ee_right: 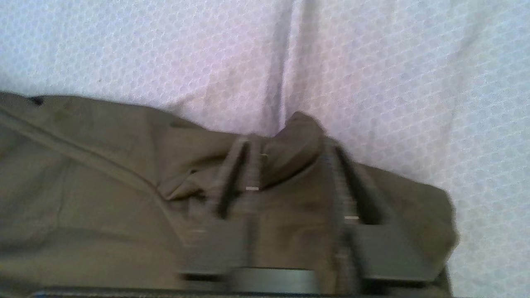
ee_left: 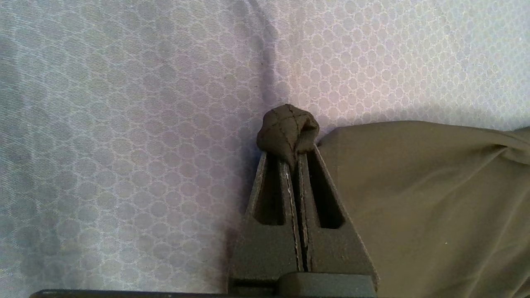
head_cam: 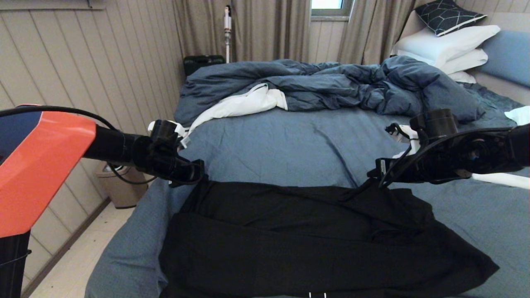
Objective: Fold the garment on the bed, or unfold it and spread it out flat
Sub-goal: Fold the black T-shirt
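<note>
Black garment (head_cam: 314, 240) lies doubled across the near end of the bed (head_cam: 290, 149), short of the duvet (head_cam: 331, 82). The left gripper (head_cam: 194, 169) pinches its far left corner; the right gripper (head_cam: 379, 176) stands part-spread over the far right corner. Judged midway; smoothing or further folds remain.

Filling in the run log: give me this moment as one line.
left gripper: shut on garment corner | right gripper: open, fold of garment between its fingers | garment: black, on bed, plain side up
</note>
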Tool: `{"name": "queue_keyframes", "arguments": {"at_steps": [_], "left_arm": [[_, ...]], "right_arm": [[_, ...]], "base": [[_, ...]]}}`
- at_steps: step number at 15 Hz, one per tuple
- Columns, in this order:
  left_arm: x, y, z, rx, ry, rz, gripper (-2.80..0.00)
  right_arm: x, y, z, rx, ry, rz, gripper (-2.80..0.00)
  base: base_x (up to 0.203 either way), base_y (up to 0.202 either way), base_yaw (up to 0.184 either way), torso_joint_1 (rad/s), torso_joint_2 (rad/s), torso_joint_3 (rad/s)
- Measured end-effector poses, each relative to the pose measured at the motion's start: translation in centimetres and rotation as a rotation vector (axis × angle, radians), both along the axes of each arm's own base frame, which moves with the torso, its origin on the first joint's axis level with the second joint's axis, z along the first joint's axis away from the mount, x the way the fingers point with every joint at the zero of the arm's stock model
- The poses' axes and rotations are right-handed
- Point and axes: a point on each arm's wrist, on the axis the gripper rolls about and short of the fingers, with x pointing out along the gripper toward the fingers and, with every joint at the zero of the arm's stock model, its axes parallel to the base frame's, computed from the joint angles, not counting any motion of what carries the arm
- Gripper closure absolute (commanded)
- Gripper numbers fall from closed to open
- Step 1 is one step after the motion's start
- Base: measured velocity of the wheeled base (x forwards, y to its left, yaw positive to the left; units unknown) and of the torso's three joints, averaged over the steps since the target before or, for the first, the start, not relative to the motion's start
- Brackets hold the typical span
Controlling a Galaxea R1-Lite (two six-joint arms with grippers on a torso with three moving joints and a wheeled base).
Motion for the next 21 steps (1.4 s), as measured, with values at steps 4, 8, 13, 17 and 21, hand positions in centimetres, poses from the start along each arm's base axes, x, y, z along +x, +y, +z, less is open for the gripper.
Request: {"name": "queue_keyframes", "arguments": {"at_steps": [4, 8, 13, 17, 21], "left_arm": [[0.1, 0.0, -0.1, 0.000, 0.001, 0.000, 0.00], [0.1, -0.1, -0.3, 0.001, 0.006, 0.000, 0.00], [0.2, -0.1, -0.3, 0.001, 0.003, 0.000, 0.00], [0.3, -0.1, -0.3, 0.001, 0.002, 0.000, 0.00], [0.3, -0.1, -0.4, 0.002, 0.004, 0.000, 0.00]], "right_arm": [[0.0, 0.0, 0.1, 0.000, 0.000, -0.001, -2.80], [-0.2, 0.1, -0.9, 0.002, 0.033, 0.002, -2.80], [-0.2, 0.6, -1.1, -0.005, 0.040, 0.014, 0.00], [-0.3, 1.2, -1.2, -0.006, 0.041, 0.032, 0.00], [-0.8, 1.6, -0.6, 0.001, 0.031, 0.041, 0.00]], "base": [[0.000, 0.000, 0.000, 0.000, 0.00, 0.000], [0.000, 0.000, 0.000, 0.000, 0.00, 0.000], [0.000, 0.000, 0.000, 0.000, 0.00, 0.000], [0.000, 0.000, 0.000, 0.000, 0.00, 0.000], [0.000, 0.000, 0.000, 0.000, 0.00, 0.000]]}}
